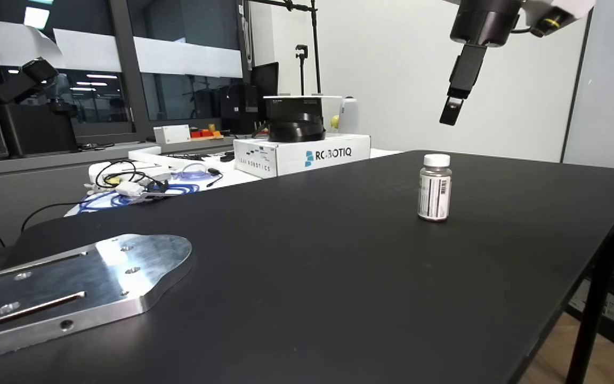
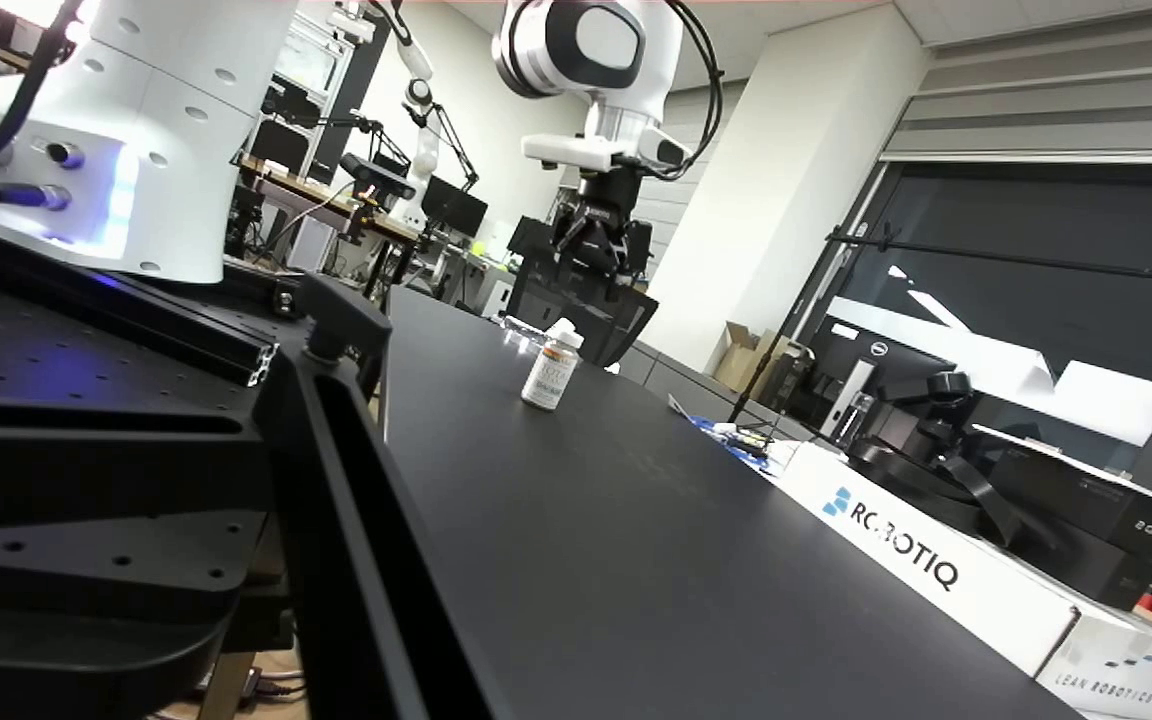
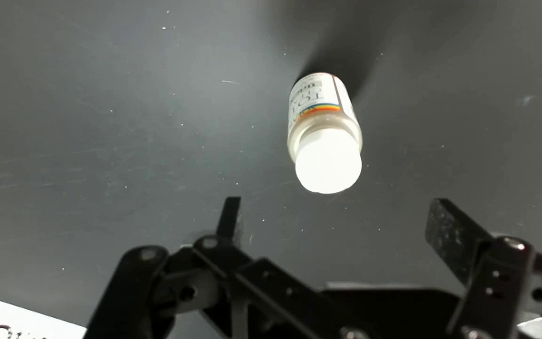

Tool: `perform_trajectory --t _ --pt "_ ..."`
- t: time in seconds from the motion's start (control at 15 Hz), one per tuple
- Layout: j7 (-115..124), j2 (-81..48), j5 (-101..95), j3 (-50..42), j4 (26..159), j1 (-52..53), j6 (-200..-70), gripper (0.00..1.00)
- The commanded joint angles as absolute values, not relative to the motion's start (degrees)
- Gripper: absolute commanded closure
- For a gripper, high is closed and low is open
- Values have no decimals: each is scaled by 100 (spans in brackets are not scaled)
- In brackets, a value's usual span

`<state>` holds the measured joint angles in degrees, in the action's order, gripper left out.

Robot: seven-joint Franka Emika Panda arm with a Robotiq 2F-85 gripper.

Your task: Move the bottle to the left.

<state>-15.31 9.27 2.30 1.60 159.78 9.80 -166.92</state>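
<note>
The bottle (image 1: 435, 192) stands upright on the black table, with a white cap and a labelled body. It also shows in an exterior view (image 2: 550, 375), and in the wrist view (image 3: 322, 136) its cap points toward the jaws. My gripper (image 1: 450, 114) is above the table, higher than the bottle's cap and apart from it. It also shows in an exterior view (image 2: 601, 270). In the wrist view the gripper (image 3: 334, 202) has its two fingers wide apart, with nothing between them; the bottle lies just beyond the fingertips in the picture.
A metal plate (image 1: 126, 266) with slots lies on the table (image 1: 296, 298). A white Robotiq box (image 1: 333, 154) stands along the table's side, with a black device on it; the box also shows in an exterior view (image 2: 896, 545). Cables (image 1: 142, 184) lie beside the table.
</note>
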Motion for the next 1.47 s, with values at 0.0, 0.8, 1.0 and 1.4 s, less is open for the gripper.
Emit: perform_trajectory --t 0.0,0.8,1.0,1.4 --pt "-1419 449 146 189 15961 885 -17210 0" --pt "-1347 -1061 -141 -32 15753 990 -18364 0" --pt "-1390 -1342 -141 -351 15675 1353 -18518 25" --pt "-1324 -1539 89 -434 15545 1899 -18698 61"
